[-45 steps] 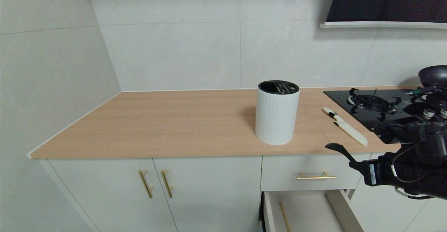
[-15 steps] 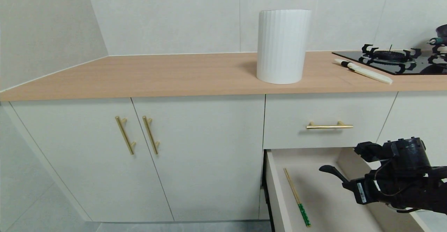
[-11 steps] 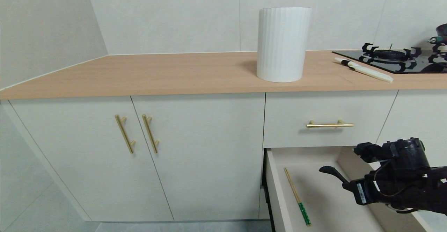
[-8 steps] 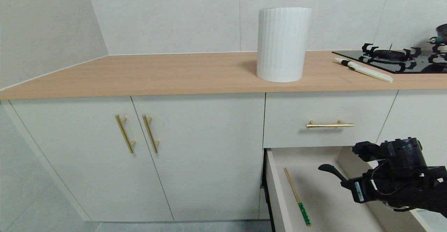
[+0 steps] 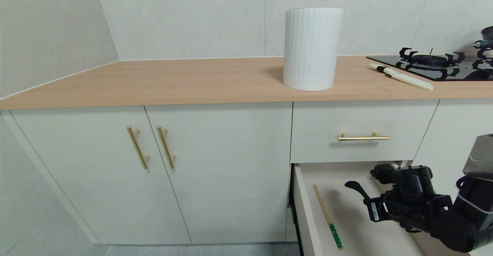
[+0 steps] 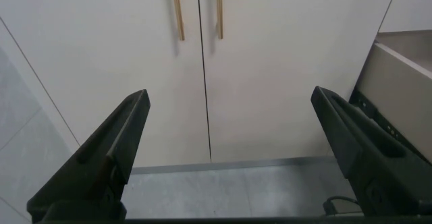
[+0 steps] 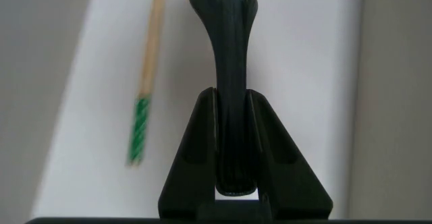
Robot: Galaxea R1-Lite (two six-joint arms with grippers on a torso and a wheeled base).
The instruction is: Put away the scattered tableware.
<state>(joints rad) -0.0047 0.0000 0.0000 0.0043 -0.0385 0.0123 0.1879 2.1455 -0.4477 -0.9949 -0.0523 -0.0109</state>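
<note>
My right gripper (image 5: 373,206) hangs over the open lower drawer (image 5: 303,213), shut on a slim black utensil (image 5: 353,187) whose rounded end sticks out past the fingers. In the right wrist view the black utensil (image 7: 227,28) stands clamped in the right gripper (image 7: 229,101) above the drawer's pale floor. A pair of wooden chopsticks with green ends (image 5: 327,218) lies inside the drawer along its left side, and the chopsticks (image 7: 146,82) sit beside the utensil. A cream knife (image 5: 400,77) lies on the counter. My left gripper (image 6: 229,97) is open, low before the cabinet doors.
A tall white ribbed holder (image 5: 312,49) stands on the wooden counter (image 5: 173,80). A black gas stove (image 5: 429,61) sits at the right. Above the open drawer is a closed drawer with a gold handle (image 5: 364,137). Two cabinet doors with gold handles (image 5: 150,148) are at the left.
The head camera has dropped but is still above the counter. In the last half second my right gripper shifted left over the drawer with the black utensil.
</note>
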